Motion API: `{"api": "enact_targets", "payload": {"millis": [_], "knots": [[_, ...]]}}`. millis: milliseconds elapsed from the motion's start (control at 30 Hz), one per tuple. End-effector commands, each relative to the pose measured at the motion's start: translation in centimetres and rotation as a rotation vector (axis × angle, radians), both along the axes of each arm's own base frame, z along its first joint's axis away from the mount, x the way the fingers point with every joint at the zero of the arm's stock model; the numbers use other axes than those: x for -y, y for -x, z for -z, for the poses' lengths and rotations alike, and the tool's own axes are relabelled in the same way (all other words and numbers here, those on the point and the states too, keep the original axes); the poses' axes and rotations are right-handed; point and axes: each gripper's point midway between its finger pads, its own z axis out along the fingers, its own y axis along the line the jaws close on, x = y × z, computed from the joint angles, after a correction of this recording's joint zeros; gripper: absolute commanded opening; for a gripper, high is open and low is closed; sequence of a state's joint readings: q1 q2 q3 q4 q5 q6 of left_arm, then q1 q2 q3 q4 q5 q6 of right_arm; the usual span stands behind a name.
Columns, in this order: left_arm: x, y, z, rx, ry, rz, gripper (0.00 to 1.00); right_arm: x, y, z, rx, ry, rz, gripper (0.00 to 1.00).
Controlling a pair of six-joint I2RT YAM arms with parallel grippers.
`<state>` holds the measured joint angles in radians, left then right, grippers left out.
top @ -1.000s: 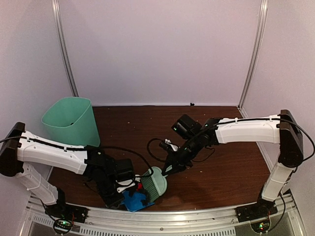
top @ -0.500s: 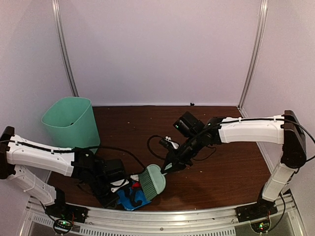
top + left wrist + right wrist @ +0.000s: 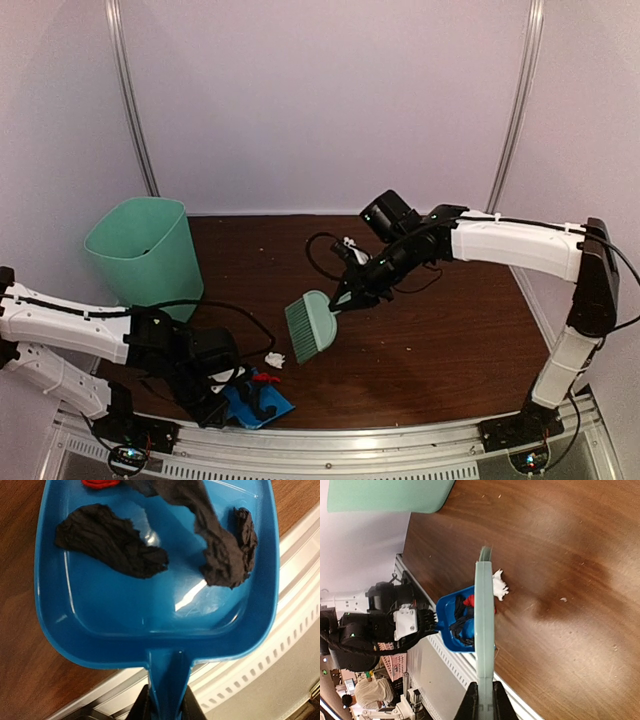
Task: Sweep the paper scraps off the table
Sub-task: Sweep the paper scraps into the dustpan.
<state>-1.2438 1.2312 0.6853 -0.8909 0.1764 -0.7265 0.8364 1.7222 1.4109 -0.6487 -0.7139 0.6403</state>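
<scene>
My left gripper [image 3: 167, 710] is shut on the handle of the blue dustpan [image 3: 150, 605], which lies at the table's near edge [image 3: 255, 402]. In the pan lie two black paper scraps [image 3: 110, 540] and part of a red one [image 3: 100, 482]. My right gripper [image 3: 484, 702] is shut on the handle of the pale green hand brush [image 3: 484, 630], held above the table [image 3: 312, 325], apart from the pan. A white scrap [image 3: 272, 360] lies on the brown table [image 3: 450, 340] just beyond the pan's mouth; it also shows in the right wrist view [image 3: 499, 584].
The mint-green bin [image 3: 145, 250] stands at the back left. The silver frame edge [image 3: 280, 655] runs just under the pan's handle. A few tiny pale specks [image 3: 563, 599] dot the wood. Black cables [image 3: 320, 250] loop near the right wrist.
My left arm has drawn the dustpan slightly to the left. My right arm has lifted the brush away from the pan toward the table's middle. The white scrap now shows on the wood.
</scene>
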Motion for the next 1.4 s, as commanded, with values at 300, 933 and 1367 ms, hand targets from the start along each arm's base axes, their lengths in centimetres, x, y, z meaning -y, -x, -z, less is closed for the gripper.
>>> {"api": "enact_targets", "payload": {"millis": [300,933,1367], "knots": [[-0.5,0.1,0.4,-0.020,-0.016,-0.088,0.00,-1.8,-7.2,2.6,0.231,0.182,-0.083,0.00],[0.6,-2.1,0.6,-0.008,-0.006,-0.090,0.00,-7.3,-1.5,5.9,0.121,0.013,-0.375,0.00],[3.3,-5.7,-1.3,0.145,0.067,-0.066,0.00,-6.5,0.5,2.9,0.076,-0.080,-0.274,0.00]]}}
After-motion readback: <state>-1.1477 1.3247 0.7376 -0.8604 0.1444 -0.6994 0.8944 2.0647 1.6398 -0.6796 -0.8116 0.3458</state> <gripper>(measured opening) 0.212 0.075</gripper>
